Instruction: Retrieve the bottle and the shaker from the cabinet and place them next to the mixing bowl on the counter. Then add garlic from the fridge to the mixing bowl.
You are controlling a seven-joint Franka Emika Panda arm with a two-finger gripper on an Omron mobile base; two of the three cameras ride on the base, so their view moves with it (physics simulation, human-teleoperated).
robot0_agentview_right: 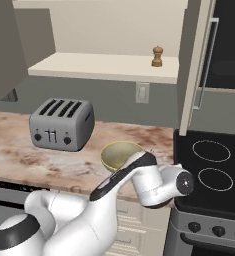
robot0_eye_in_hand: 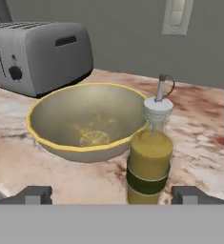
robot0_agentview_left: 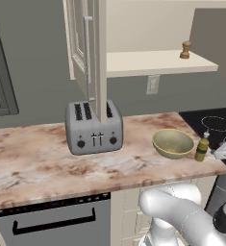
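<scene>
Nearest, the dark-tipped two-finger pincer [robot0_eye_in_hand: 111, 195], spread wide with nothing in its grip, one tip to each side of the slim olive-yellow glass bottle [robot0_eye_in_hand: 150, 162] with dark label band and thin pale pour spout. Bottle upright between the tips on the marbled brown-and-beige stone surface [robot0_agentview_left: 42, 153], apparently clear of both, just beside the wide shallow pale olive-yellow mixing bowl [robot0_eye_in_hand: 87, 119], close enough that touching or apart cannot be told. Bowl bare inside, no garlic in it. Behind the bowl, a grey four-slot metal toaster [robot0_eye_in_hand: 37, 52], and on the wall beyond, a pale outlet plate [robot0_eye_in_hand: 176, 16]. Farther up, the cream wall cabinet with its panelled door [robot0_agentview_left: 81, 43] swung open on a long metal bar handle, and on its beige shelf [robot0_agentview_left: 148, 62] the small brown wooden shaker [robot0_agentview_left: 185, 49] with round knob top, upright, well apart from bowl and bottle. Judged: bottle placed, shaker the next fetch. Risk from here: a sideways or tilted retreat clipping the spout or shoulder with a fingertip and toppling the narrow bottle, perhaps into the bowl; also a wide swing up to the shelf catching the open door's edge.
</scene>
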